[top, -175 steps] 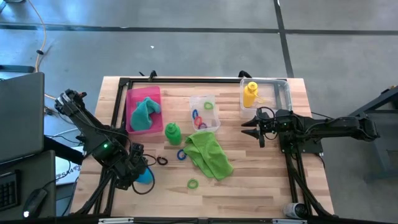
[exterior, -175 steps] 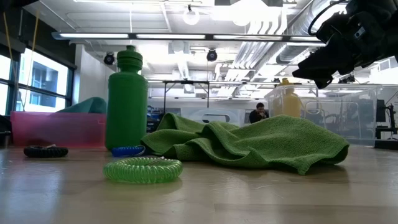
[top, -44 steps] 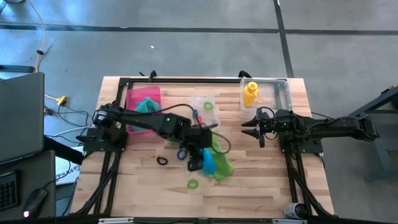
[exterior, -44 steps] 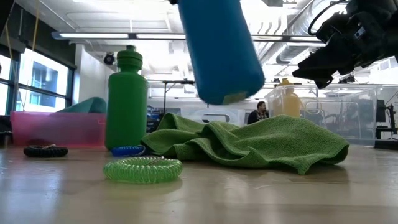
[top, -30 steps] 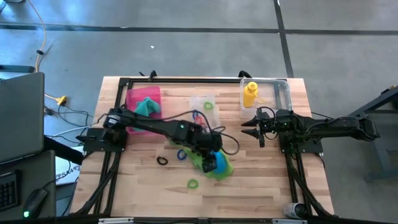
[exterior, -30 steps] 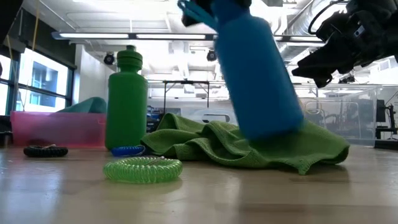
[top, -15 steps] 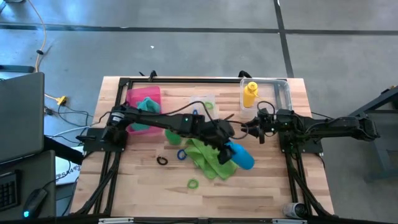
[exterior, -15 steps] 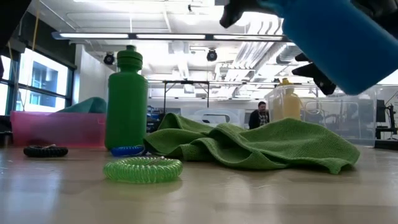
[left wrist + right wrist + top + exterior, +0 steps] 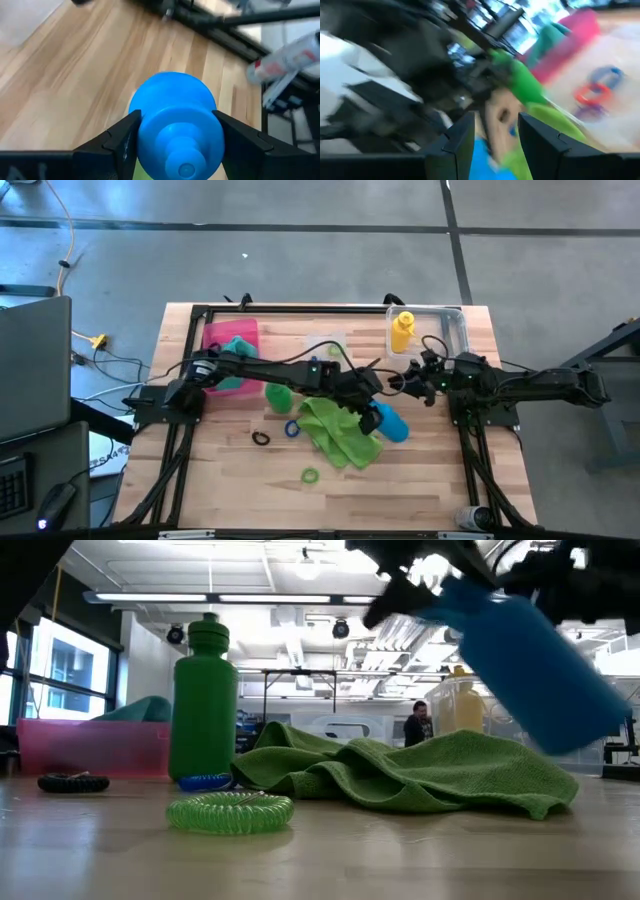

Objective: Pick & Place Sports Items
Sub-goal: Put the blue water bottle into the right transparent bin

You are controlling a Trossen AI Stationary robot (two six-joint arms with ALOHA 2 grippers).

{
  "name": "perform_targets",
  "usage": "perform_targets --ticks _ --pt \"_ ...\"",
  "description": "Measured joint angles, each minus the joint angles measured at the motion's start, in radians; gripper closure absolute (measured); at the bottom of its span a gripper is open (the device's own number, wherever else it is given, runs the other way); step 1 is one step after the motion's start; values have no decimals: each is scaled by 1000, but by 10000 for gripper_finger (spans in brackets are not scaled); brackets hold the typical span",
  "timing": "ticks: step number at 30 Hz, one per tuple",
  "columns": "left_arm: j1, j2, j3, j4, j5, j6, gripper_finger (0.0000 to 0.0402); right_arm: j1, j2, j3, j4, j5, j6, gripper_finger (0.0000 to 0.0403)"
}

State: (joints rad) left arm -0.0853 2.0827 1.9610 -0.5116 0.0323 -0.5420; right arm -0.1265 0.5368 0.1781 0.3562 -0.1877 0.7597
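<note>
My left gripper reaches across the table and is shut on the blue bottle, over the right end of the lime green towel. The low view shows the blue bottle tilted in the air. My right gripper is open just to the far right of it, fingers apart in the right wrist view. The green bottle stands upright on its base. The yellow bottle stands in a clear box. The teal towel lies in the pink tray. My left gripper pinches the blue bottle's cap end, at its shoulder, between the two fingers. The cap faces back toward the wrist and the body sticks out past the fingertips, along the fingers. The bottle is lifted clear of the table, tilted with its base lower.
A small clear box with coloured rings stands at the far middle. A black ring, a blue ring and a green coiled ring lie on the wood. The larger clear box is at the far right.
My left gripper has carried the blue bottle from above the lime towel's middle toward the table's right and far edge, toward my right gripper, and the bottle has tipped so its base points right. The towel's right end has shifted slightly. My right gripper has shifted a little.
</note>
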Motion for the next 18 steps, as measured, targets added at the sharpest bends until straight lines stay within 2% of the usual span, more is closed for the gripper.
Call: perform_targets --ticks 6,9,12,18 --pt "7 45 -1 10 129 -53 188 0 -13 41 -2 -66 -3 260" --pt "7 51 2 33 141 -51 188 0 -13 64 -45 -108 -2 250" --pt "7 51 1 38 152 -29 188 0 -12 85 -122 -131 -1 224" --pt "12 50 0 48 186 18 188 0 -12 92 -142 -148 27 164"
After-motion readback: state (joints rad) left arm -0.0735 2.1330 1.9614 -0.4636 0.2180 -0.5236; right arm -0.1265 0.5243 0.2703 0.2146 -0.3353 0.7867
